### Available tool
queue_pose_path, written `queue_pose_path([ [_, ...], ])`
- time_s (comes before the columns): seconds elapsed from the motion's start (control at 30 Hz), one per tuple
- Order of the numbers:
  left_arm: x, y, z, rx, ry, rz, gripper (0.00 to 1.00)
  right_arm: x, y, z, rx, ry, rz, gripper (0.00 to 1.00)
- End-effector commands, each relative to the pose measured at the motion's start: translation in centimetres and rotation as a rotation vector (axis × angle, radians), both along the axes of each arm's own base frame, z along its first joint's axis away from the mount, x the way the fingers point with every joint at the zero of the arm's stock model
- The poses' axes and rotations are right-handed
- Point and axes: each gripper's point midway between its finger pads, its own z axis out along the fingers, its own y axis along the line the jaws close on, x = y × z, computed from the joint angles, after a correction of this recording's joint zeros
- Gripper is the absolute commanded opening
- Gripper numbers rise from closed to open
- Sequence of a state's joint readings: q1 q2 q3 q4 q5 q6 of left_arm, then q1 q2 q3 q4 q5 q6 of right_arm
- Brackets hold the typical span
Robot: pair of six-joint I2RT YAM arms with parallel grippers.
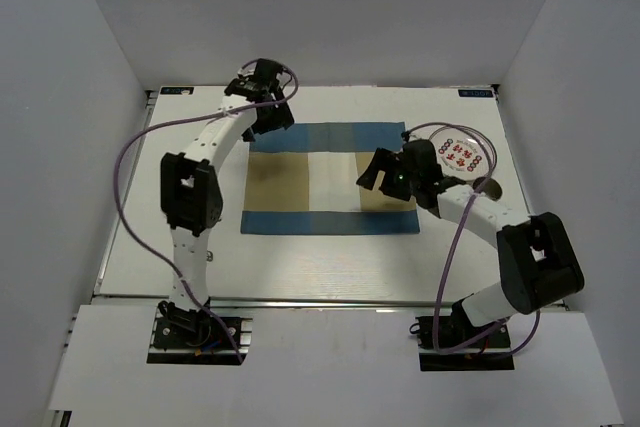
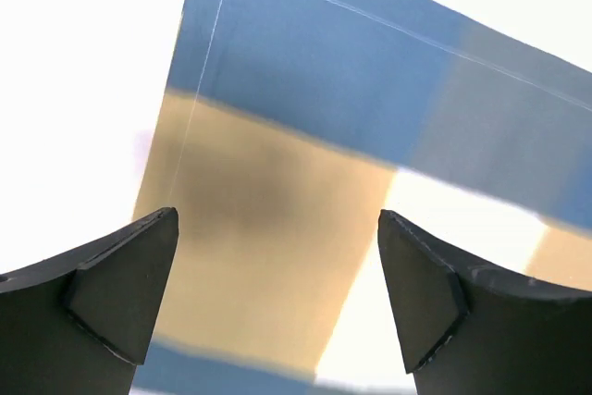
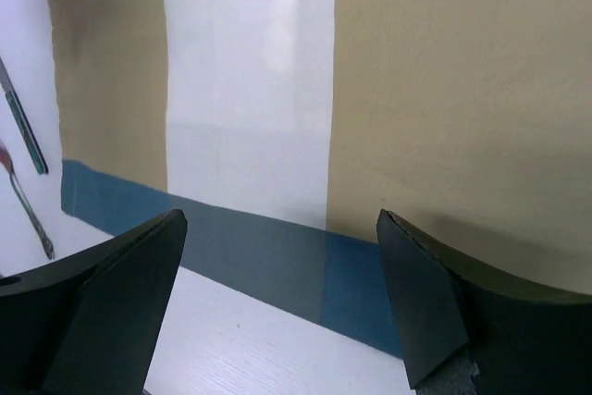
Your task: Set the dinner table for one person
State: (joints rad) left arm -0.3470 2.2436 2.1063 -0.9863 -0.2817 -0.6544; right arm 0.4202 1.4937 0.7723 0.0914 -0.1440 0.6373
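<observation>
The surface (image 1: 300, 262) is a large white rectangle with faint wood grain running along it. It fills the middle of the overhead view, from the arm bases at the near edge to the back wall. Its bare white shows as a band around all four sides of the placemat (image 1: 330, 179). In the right wrist view the grain is plain on the strip of surface (image 3: 231, 349) just below the mat's blue border. In the left wrist view the surface (image 2: 74, 90) is washed out to bright white.

The placemat lies flat near the middle of the surface, blue along its long edges, with tan blocks and a white centre panel. A round plate (image 1: 460, 155) with red marks and a ringed rim sits on the surface just right of the mat. A dark thing at the plate's near side is too unclear to name.

The left pincer (image 1: 272, 115) is over the mat's far left corner, its jaws spread wide and empty above the placemat (image 2: 277, 90). The right pincer (image 1: 378, 172) is over the mat's right end, also wide open with nothing between its jaws, with the placemat (image 3: 444, 90) below.

Plain white walls (image 1: 60, 97) enclose the surface on the left, right and far sides. Purple cables (image 1: 125, 167) loop from both arms.
</observation>
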Motion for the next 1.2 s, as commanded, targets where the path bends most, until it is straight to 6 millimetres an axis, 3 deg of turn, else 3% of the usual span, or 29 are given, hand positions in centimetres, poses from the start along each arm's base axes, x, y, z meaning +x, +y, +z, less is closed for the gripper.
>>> queue_pose_path([
  [0.0,-3.4,-0.7,8.3,-0.024,-0.141,-0.074,0.98,2.7,-1.7,3.5,-0.114,-0.082,-0.069,0.89],
  [0.03,-4.2,-0.9,8.0,-0.053,-0.139,-0.077,0.98,2.2,-3.1,2.1,-0.206,-0.02,-0.095,0.89],
  [0.07,-7.1,-0.2,5.5,-0.055,-0.071,-0.085,0.98,2.4,-4.1,1.2,-0.266,0.005,-0.127,0.89],
  [0.13,-9.2,-1.6,3.3,-0.118,-0.058,-0.122,0.98,2.0,-4.8,0.3,-0.309,0.037,-0.143,0.89],
  [0.17,-11.9,-0.7,-0.2,-0.105,0.02,-0.118,0.98,1.6,-5.2,0.0,-0.328,0.044,-0.154,0.89],
  [0.2,-12.5,-1.3,-0.5,-0.131,0.003,-0.135,0.98,1.0,-5.7,-1.0,-0.351,0.059,-0.161,0.89],
  [0.27,-14.9,-0.8,-3.9,-0.108,0.083,-0.146,0.98,0.9,-6.7,-2.3,-0.402,0.08,-0.196,0.89],
  [0.4,-16.6,-0.7,-9.0,-0.052,0.227,-0.139,0.98,1.0,-6.7,-4.1,-0.469,0.143,-0.168,0.89],
  [0.47,-16.8,-0.8,-9.9,-0.035,0.246,-0.133,0.98,1.2,-6.3,-5.0,-0.469,0.17,-0.159,0.89],
  [0.57,-16.4,-0.1,-11.5,0.002,0.276,-0.1,0.98,2.0,-6.4,-6.4,-0.487,0.193,-0.17,0.89],
  [0.6,-15.5,-0.3,-11.1,0.012,0.269,-0.092,0.98,2.0,-6.6,-7.0,-0.502,0.224,-0.179,0.89],
  [0.63,-15.2,0.3,-12.4,0.027,0.308,-0.073,0.98,2.1,-7.3,-8.4,-0.55,0.262,-0.193,0.89],
  [0.67,-14.5,0.5,-12.7,0.032,0.319,-0.062,0.98,3.9,-6.9,-7.6,-0.55,0.242,-0.211,0.89],
  [0.7,-12.8,0.1,-11.6,0.042,0.29,-0.061,0.98,3.8,-7.2,-7.9,-0.576,0.277,-0.221,0.89],
  [0.73,-12.0,0.8,-12.5,0.08,0.305,-0.042,0.98,5.2,-7.2,-8.0,-0.584,0.278,-0.241,0.89],
  [0.8,-10.8,0.4,-12.3,0.087,0.314,-0.04,0.98,6.1,-7.0,-8.1,-0.581,0.29,-0.24,0.89],
  [0.83,-8.7,0.0,-11.2,0.071,0.273,-0.03,0.98,6.6,-7.0,-8.5,-0.581,0.3,-0.242,0.89],
  [0.87,-8.6,0.2,-12.1,0.09,0.304,-0.025,0.98,8.0,-6.7,-7.6,-0.561,0.279,-0.252,0.89],
  [0.9,-6.7,-0.6,-10.8,0.074,0.258,-0.029,0.98,7.8,-6.8,-8.3,-0.577,0.313,-0.246,0.89],
  [0.93,-6.0,-0.3,-10.7,0.078,0.254,-0.022,0.98,8.1,-6.5,-8.3,-0.569,0.319,-0.244,0.89],
  [0.97,-6.2,0.0,-11.5,0.103,0.288,-0.019,0.98,8.4,-6.6,-8.2,-0.564,0.322,-0.245,0.89],
  [1.0,-5.3,-0.3,-10.8,0.101,0.265,-0.017,0.98,8.8,-6.2,-8.2,-0.556,0.316,-0.241,0.89],
  [1.17,-5.0,1.0,-10.8,0.115,0.248,0.001,0.98,9.7,-6.3,-8.8,-0.553,0.317,-0.224,0.89],
])
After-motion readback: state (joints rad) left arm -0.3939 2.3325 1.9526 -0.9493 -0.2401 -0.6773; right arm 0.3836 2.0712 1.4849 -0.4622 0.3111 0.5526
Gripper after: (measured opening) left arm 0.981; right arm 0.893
